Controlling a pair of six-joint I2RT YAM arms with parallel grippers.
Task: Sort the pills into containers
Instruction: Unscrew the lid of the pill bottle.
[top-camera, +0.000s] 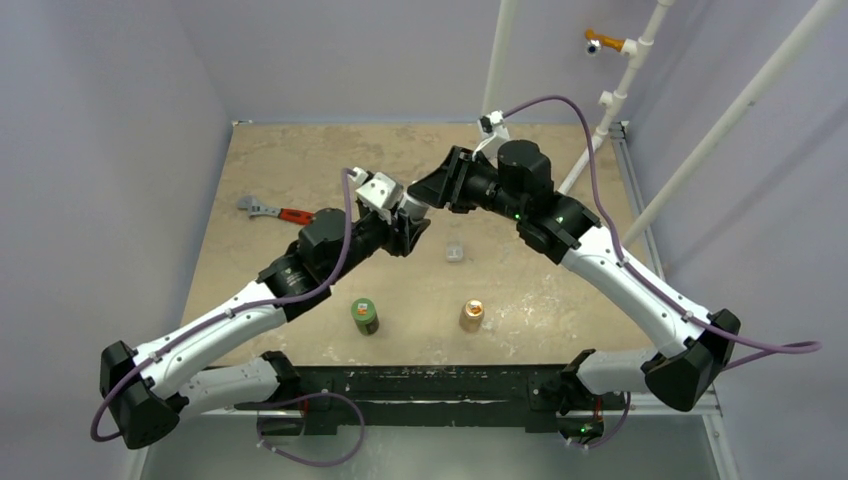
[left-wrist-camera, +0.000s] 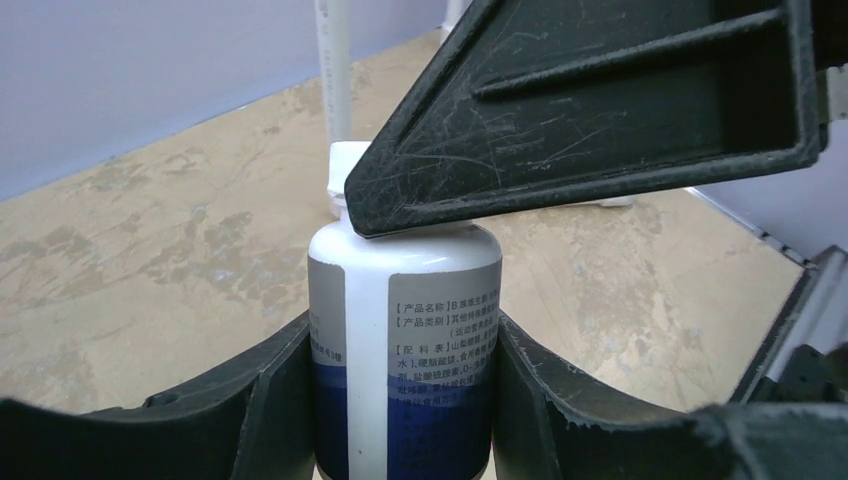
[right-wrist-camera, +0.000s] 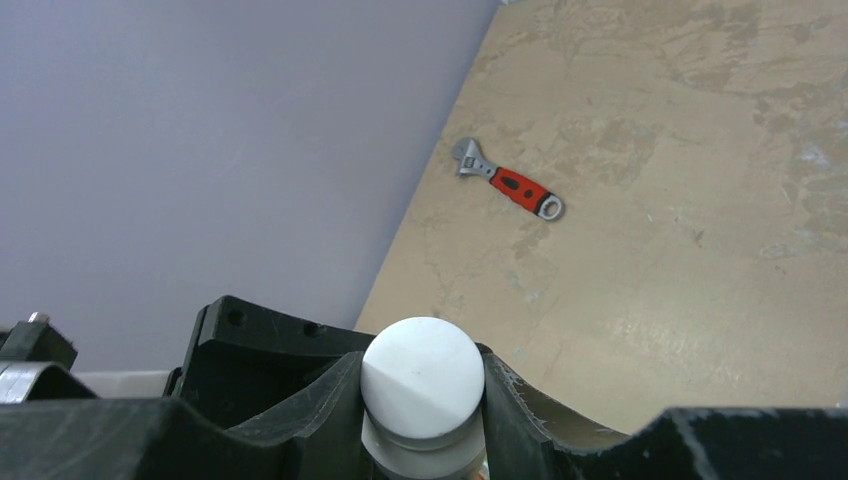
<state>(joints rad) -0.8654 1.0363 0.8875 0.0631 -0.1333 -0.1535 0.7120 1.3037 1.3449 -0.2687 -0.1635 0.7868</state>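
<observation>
Holding bottle (left-wrist-camera: 400, 290) labelled 产品名称, left gripper (left-wrist-camera: 400, 395); right gripper (right-wrist-camera: 422, 425) clasping cap (right-wrist-camera: 422, 372).

Arms, mine: 2, left arm (top-camera: 215, 325) + right arm (top-camera: 620, 265).
Claws, mine: 2, i.e. 1 per arm; left gripper (left-wrist-camera: 400, 405), right gripper (right-wrist-camera: 423, 415).
Bottles: 3 tot.
- green bottle (top-camera: 364, 316): 1.
- tan-orange bottle (top-camera: 471, 316): 1.
- white-capped bottle (left-wrist-camera: 400, 300): 1.
Clear case (top-camera: 454, 250): 1.
Wrench (right-wrist-camera: 507, 180), red handle: 1.
Pills: qty unkn., too small for any of my cams to count.
White poles (top-camera: 740, 110), far right cnr: 3 that I can make out.
Table (top-camera: 300, 150): 1.
</observation>
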